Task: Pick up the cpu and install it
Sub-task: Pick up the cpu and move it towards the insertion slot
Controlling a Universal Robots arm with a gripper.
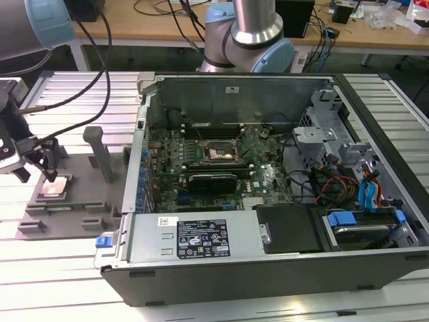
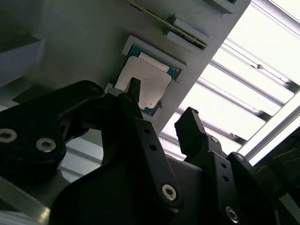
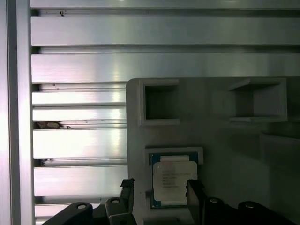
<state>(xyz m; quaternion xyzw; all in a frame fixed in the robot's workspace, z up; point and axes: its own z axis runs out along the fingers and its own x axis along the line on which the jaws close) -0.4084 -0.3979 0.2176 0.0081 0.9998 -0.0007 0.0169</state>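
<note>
Gripper [image 3: 161, 190] with fingers [image 3: 196, 199] spread and empty, poised over the small square silver-topped cpu [image 3: 173, 180], which lies between and beneath them in a pocket of the grey moulded holder [image 3: 220, 140]. Likely hazard: one finger appears to overlap the chip's edge, so a descent could strike its top or tilt it. The exterior view adds the black-framed motherboard socket [image 1: 218, 153], well apart from the fingers; the first wrist view gives finger-to-chip alignment.

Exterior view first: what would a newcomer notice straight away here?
The open computer case dominates the middle, its socket deep inside. At the exterior view's left, the open gripper hangs just above the cpu, which lies in a grey holder.
</note>
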